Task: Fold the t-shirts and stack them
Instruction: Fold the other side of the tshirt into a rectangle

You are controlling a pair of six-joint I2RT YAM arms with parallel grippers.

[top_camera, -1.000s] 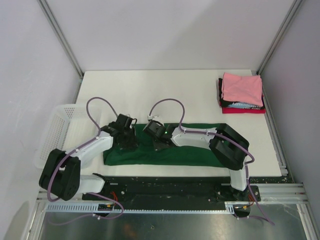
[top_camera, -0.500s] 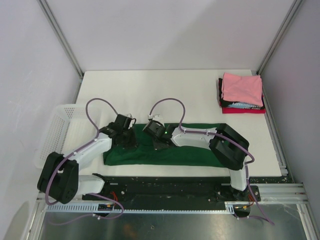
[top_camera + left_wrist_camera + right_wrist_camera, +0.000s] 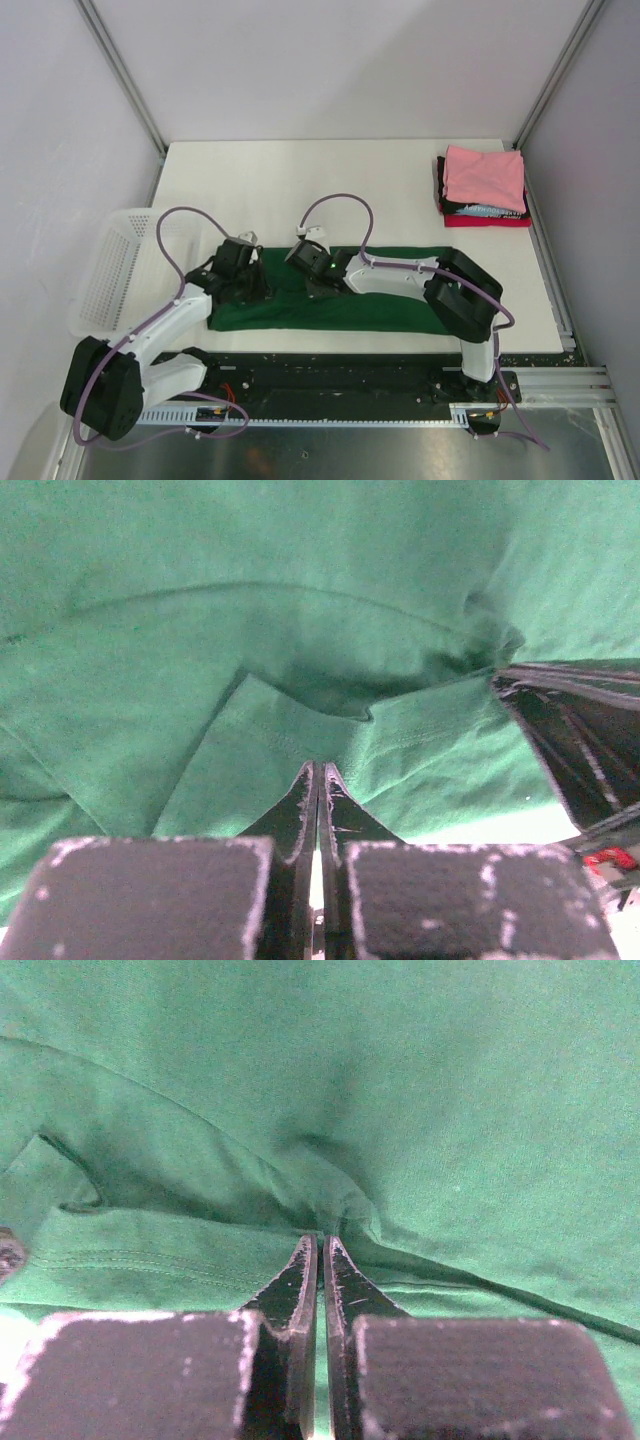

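Note:
The dark green t-shirt (image 3: 385, 310) lies as a long folded strip along the table's near edge. Both grippers are down on its left half. My left gripper (image 3: 250, 288) is shut, its tips (image 3: 318, 767) over a green flap (image 3: 270, 750), with a sliver of white table showing between the fingers lower down. My right gripper (image 3: 320, 288) is shut on a gathered ridge of the same green t-shirt (image 3: 450, 1110), with creases running to its tips (image 3: 320, 1240). Folded t-shirts are stacked at the back right, pink (image 3: 485, 175) on top, with black and red edges below it.
A white mesh basket (image 3: 110, 270) stands off the table's left edge beside my left arm. In the left wrist view, a black part (image 3: 575, 745) rests on the cloth at the right. A metal rail (image 3: 350, 410) runs along the front.
My left gripper has closed. The left arm's elbow has swung down and to the left. The right arm has hardly moved.

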